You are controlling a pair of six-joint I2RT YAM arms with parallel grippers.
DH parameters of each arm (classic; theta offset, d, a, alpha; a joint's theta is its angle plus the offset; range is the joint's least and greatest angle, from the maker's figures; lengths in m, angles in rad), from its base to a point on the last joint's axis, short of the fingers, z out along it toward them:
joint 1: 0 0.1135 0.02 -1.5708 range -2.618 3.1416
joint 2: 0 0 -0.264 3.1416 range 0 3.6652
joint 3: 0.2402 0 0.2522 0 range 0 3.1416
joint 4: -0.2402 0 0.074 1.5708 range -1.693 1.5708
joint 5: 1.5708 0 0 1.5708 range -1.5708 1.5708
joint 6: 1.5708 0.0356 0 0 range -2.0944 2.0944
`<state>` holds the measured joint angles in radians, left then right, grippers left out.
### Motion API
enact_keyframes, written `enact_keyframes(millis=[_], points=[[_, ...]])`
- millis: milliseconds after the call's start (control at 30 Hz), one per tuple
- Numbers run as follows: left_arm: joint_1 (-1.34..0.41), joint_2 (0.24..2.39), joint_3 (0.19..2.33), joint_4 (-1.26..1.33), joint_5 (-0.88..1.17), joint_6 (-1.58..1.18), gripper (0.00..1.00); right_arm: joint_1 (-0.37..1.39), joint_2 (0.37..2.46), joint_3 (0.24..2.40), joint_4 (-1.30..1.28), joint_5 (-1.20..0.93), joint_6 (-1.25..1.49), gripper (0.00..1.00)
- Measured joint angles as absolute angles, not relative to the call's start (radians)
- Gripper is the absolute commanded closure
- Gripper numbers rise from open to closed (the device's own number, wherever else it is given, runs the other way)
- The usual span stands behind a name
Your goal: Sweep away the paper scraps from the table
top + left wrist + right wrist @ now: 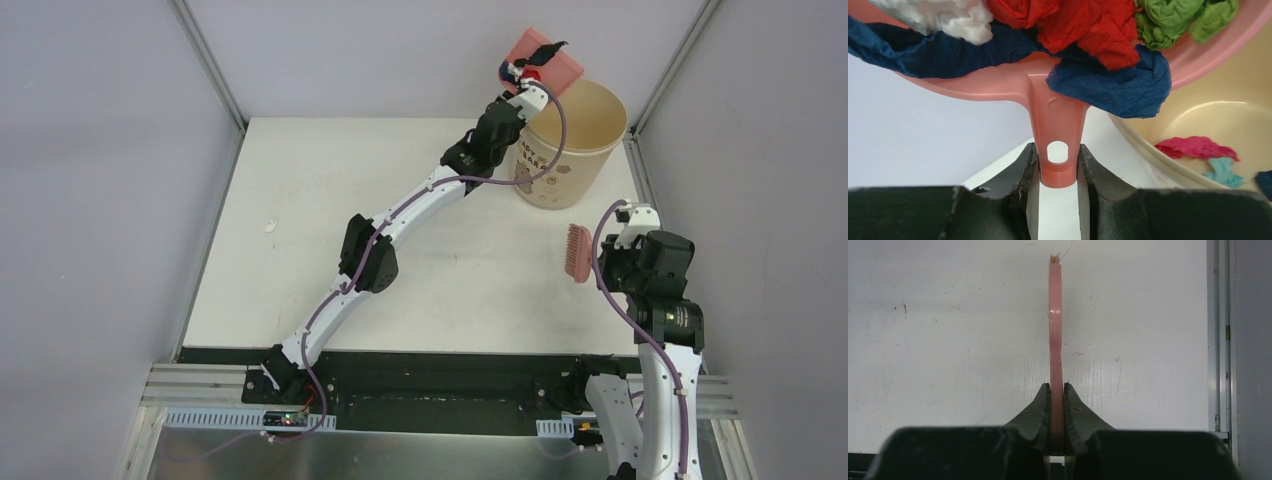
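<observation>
My left gripper (531,92) is shut on the handle of the pink dustpan (543,58), held tilted over the beige bucket (572,140) at the table's far right. In the left wrist view the gripper (1057,155) clamps the handle (1057,120). Paper scraps lie in the pan: red (1083,25), dark blue (1118,85), white (948,17), green (1178,20). A red scrap (1195,147) and a teal scrap (1223,170) lie inside the bucket. My right gripper (610,255) is shut on the pink brush (577,252), held above the white table (300,200). In the right wrist view the gripper (1056,390) grips the brush edge-on (1055,325).
One small white scrap (270,226) lies on the table at the left. Grey walls and metal frame posts (210,65) border the table on the left, back and right. The black front edge (400,355) runs along the near side.
</observation>
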<state>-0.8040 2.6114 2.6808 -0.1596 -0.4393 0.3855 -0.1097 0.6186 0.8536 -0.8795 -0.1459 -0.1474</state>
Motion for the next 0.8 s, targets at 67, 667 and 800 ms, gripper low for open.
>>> enact_keyframes(millis=[67, 667, 800], points=[[-0.804, 2.613, 2.68, -0.155, -0.443, 0.45, 1.0, -0.11, 0.619, 0.854, -0.879, -0.147, -0.147, 1.0], [-0.897, 2.608, 2.522, 0.085, -0.496, 1.123, 1.0, -0.118, 0.617, 0.854, -0.88, -0.155, -0.148, 1.0], [-0.895, 2.603, 2.479, 0.157, -0.496, 1.221, 1.0, -0.12, 0.614, 0.854, -0.88, -0.157, -0.148, 1.0]])
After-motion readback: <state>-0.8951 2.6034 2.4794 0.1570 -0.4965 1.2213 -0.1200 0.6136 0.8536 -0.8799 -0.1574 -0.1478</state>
